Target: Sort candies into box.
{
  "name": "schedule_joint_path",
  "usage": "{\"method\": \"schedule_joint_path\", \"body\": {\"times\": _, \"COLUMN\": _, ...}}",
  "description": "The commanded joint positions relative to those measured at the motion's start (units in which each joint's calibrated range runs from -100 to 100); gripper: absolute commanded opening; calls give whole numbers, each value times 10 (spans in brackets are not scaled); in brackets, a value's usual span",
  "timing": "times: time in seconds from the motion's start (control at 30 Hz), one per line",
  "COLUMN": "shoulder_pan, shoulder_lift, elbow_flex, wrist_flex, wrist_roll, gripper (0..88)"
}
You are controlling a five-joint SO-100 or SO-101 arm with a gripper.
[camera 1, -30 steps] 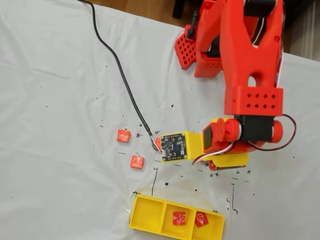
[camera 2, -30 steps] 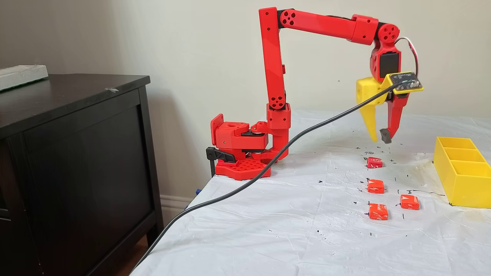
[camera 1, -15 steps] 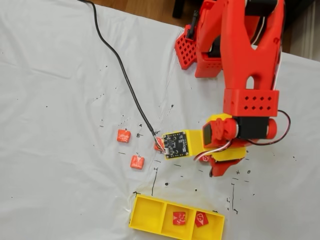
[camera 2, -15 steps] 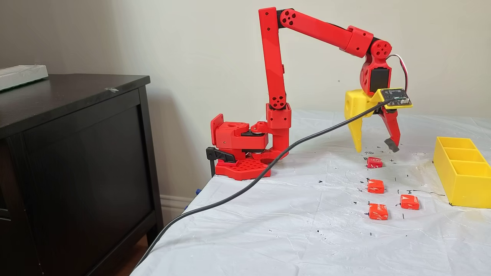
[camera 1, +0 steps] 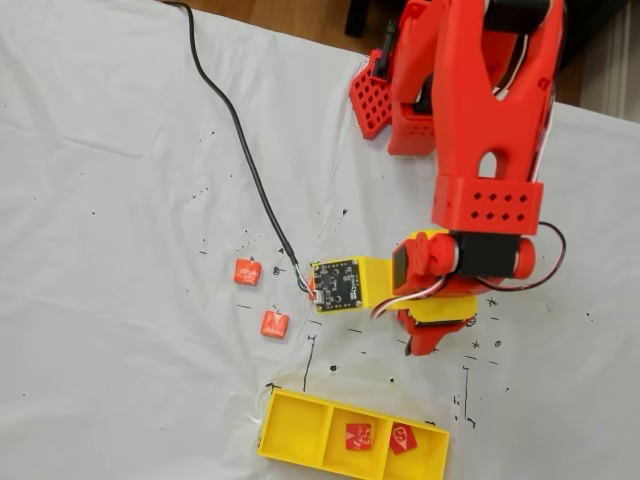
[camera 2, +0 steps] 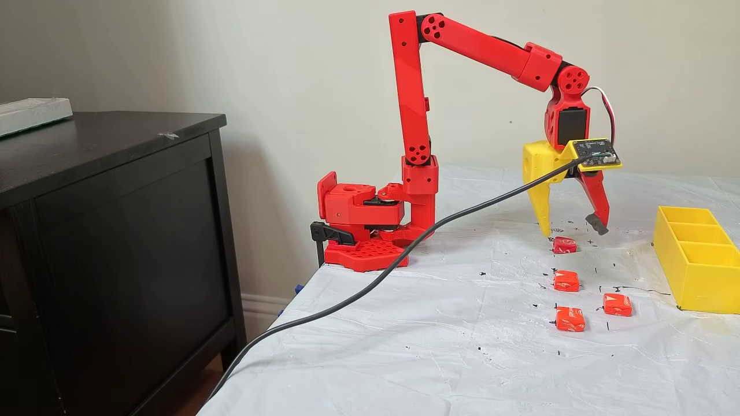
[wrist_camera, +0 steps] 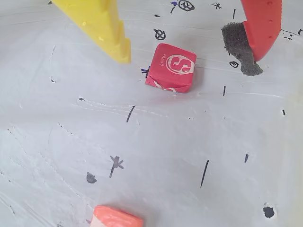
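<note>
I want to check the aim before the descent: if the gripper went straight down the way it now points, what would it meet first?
Most likely the candy lying between the open fingers of the gripper; in a fixed view it hangs just above that candy. The exact height is hard to judge.

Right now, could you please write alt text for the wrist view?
An open pincer hangs over a red candy on a white sheet dotted with ink marks, its yellow finger left and red finger right of it. Another candy peeks in below.
</note>
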Motion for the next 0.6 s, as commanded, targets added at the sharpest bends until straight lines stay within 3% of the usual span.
{"method": "schedule_joint_path", "body": {"times": 0.0, "shoulder_pan": 6, "shoulder_lift": -3, "elbow_flex": 3, "wrist_flex": -3, "wrist_roll": -1, "gripper": 297}}
{"method": "schedule_joint_path", "body": {"times": 0.57, "shoulder_pan": -20, "shoulder_lift": 44, "elbow_flex": 13, "wrist_flex": -38, "wrist_roll": -11, "gripper": 283}}
